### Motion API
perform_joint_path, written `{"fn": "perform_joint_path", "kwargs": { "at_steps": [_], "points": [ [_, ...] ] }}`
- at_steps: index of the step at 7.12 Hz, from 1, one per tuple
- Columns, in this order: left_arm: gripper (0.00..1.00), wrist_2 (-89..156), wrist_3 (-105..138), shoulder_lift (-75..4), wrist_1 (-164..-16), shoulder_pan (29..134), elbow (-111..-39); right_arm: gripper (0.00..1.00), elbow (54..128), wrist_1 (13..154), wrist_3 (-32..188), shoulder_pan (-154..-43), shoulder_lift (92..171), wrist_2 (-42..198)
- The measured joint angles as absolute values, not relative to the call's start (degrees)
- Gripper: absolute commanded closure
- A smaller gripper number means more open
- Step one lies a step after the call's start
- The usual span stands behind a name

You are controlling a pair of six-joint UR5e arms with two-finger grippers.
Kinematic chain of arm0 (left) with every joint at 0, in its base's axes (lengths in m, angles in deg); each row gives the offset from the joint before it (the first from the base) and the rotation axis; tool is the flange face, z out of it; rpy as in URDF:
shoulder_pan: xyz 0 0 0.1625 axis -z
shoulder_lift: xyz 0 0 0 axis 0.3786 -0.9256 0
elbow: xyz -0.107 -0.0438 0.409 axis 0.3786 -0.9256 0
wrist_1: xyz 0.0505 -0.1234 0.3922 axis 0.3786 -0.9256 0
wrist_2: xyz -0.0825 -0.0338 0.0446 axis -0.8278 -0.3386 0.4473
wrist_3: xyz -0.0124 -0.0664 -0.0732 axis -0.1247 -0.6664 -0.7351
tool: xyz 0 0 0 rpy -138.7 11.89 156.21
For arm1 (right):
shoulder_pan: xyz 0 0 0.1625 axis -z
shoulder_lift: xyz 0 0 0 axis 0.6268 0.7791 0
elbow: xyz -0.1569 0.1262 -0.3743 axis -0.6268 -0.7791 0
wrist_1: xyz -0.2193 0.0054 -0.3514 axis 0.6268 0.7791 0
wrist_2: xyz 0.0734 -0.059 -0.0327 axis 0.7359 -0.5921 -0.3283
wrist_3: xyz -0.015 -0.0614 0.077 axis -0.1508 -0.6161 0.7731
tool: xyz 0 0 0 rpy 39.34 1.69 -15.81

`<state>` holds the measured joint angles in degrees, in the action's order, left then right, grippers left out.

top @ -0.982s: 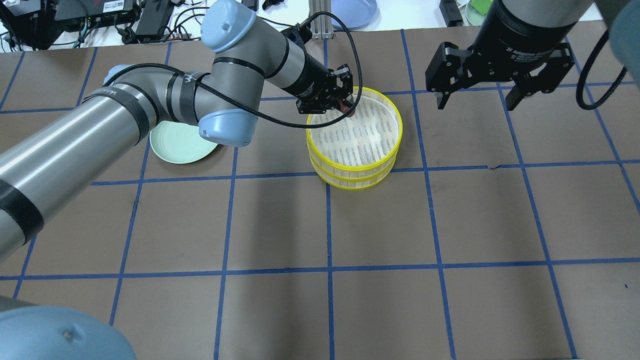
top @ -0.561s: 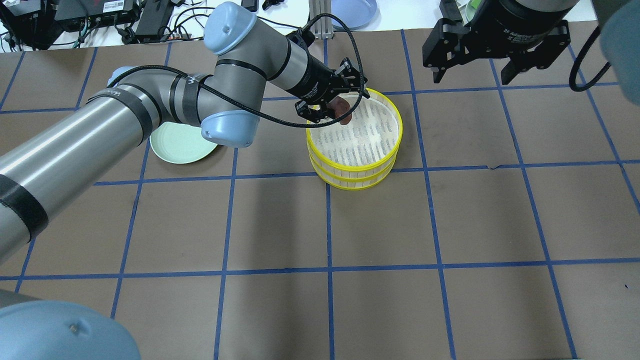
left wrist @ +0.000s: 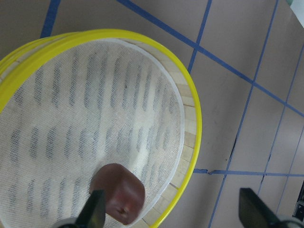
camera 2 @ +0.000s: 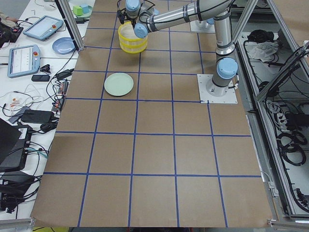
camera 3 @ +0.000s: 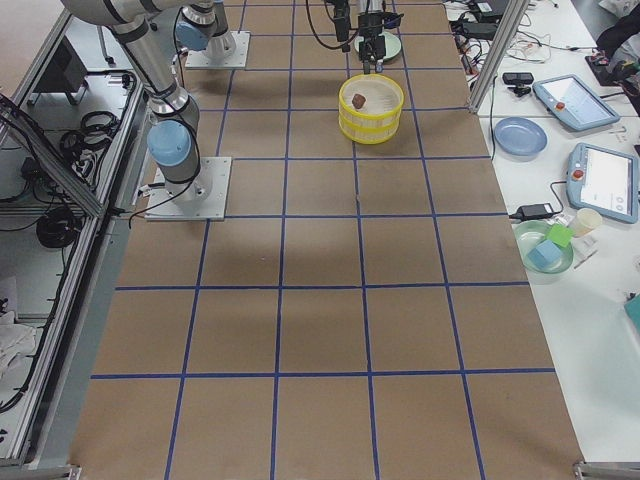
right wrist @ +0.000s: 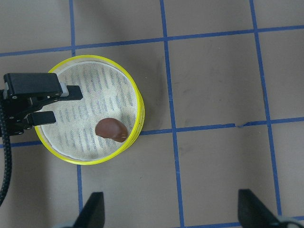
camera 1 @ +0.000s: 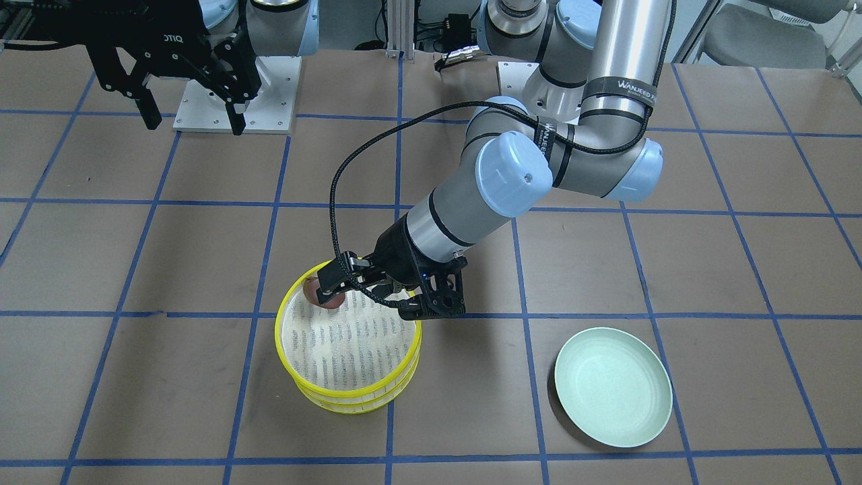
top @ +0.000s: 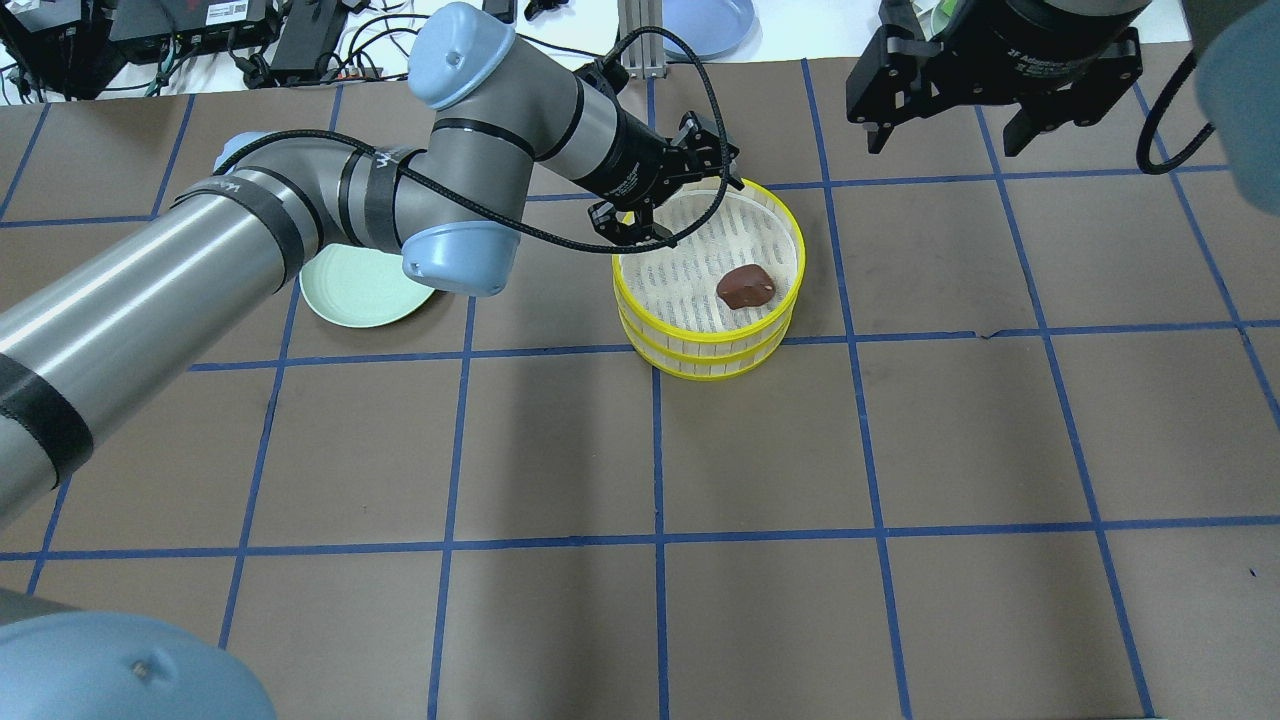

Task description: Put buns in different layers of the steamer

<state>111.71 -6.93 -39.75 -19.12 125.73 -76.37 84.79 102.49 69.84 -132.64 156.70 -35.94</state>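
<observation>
1. Surface and room. Your table [top: 760, 450] is covered in brown paper marked into squares with blue tape (one tape line is nicked right of the steamer). Beyond its far edge, at the top of the overhead view, cables and black boxes [top: 250, 35] lie at upper left and a blue plate [top: 705, 18] at top centre.

2. Containers. Nearest you in the overhead view, right of centre, is the steamer: the upper tray [top: 803, 262] sits stacked on the lower tray [top: 712, 366], slightly offset. What is inside the lower tray is hidden by the one above. A pale green plate [top: 355, 290], with nothing showing on it, lies left of the stack, partly under the left arm.

3. Task item. The dark reddish-brown bun [top: 745, 287] lies on the white perforated liner of the upper tray, toward its near right side, just inside the wall. It is oblong, smooth and slightly glossy, with one small dimple.

4. Grippers. The left gripper [right wrist: 69, 104] hovers over the far left rim of the upper tray, fingers spread and holding nothing, clear of the bun. Farther back, at upper right, the right gripper [top: 941, 150] hangs above the table with its fingers wide apart and nothing between them.
</observation>
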Motion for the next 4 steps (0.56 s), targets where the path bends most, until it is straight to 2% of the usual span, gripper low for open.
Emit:
{"fn": "perform_joint_path", "kwargs": {
  "at_steps": [4],
  "points": [
    [0.0, 126.2, 18.1, -34.8, -32.0, 122.0, -75.3, 0.0, 87.6, 102.5, 69.6, -128.9, 156.1, -36.3]
  ]
}}
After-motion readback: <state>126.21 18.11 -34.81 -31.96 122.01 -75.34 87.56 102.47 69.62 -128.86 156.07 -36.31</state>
